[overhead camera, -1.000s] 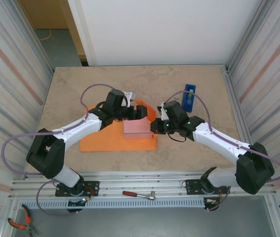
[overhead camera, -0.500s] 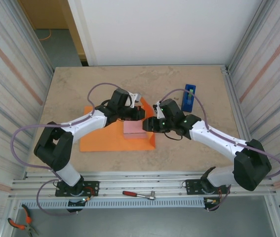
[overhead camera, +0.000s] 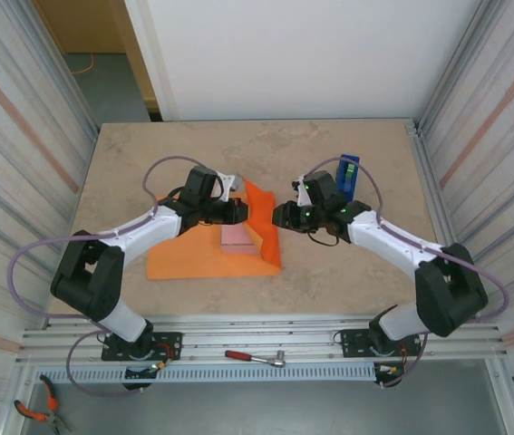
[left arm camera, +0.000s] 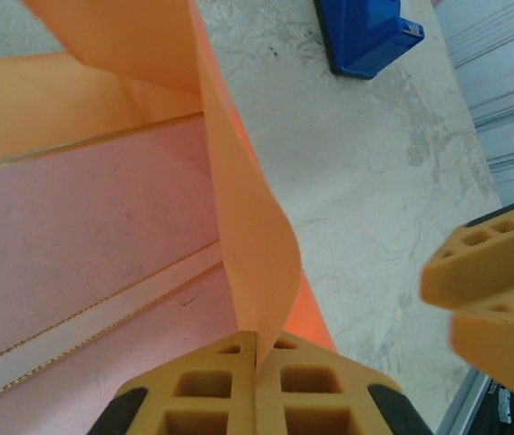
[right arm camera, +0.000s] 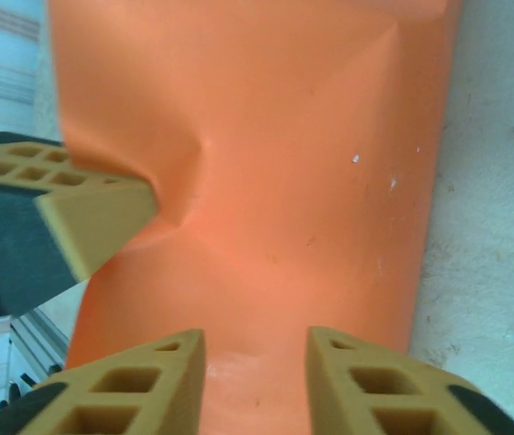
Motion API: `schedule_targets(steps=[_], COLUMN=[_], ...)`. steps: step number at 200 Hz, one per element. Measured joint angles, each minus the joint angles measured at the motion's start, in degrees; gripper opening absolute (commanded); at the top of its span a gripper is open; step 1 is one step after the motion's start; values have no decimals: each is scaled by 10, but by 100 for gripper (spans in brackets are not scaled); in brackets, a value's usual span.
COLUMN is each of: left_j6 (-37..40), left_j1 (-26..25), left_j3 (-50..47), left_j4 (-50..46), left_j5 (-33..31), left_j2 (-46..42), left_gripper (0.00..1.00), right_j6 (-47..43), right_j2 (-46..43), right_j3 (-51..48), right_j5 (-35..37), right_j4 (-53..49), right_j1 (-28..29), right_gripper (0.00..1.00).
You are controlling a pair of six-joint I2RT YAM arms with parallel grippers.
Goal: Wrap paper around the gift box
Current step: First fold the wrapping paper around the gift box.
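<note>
The paper point(overhead camera: 193, 258) lies flat on the table point(overhead camera: 266, 145), left of centre. The box point(overhead camera: 237, 237) rests on the paper's right part. The paper's right end is raised off the table and stands as a curled flap along the box's right side, leaning over its far corner.

The left pincer point(left arm camera: 257, 340) is closed on the edge of this flap, with the thin sheet pinched between its two tips above the box's pink top. In the right wrist view one of its fingers point(right arm camera: 84, 213) meets the orange face at a shallow dent.

The right pincer point(right arm camera: 255, 340) sits just right of the flap and faces its outer side. Its jaws stand a narrow way apart, with nothing clearly between them. The sheet is close ahead of the tips, though whether they touch it is hard to tell from this angle. The two pincers are near each other, with the flap between them.

A blue dispenser point(overhead camera: 348, 177) stands on the table beyond the right arm, apart from the paper.
</note>
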Motion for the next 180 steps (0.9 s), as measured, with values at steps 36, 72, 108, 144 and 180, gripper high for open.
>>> schedule_targets(steps=[36,72,108,144,180], left_j6=[0,-2,-23,-33,-38], left_j1=[0,2,32,46,45], left_j3=[-10,-13,-26,-21,-21], left_j4=[4,1,-3,-19,-48], left_j5=[-3,-3,-8,-37,-68], left_j2=[0,-5,-66,-96,-60], left_gripper=[0,45,72,79,88], right_j6=[0,-2,-4,-4,-4], right_j2=[63,99,122,125,125], right_j3=[30,49,49,48,47], right_j5=[-10,-12,-11,-11,-11], right_j4=[9,21,22,24,25], right_j1=[17,36,38,38,39], right_gripper=[22,17,15,15,15])
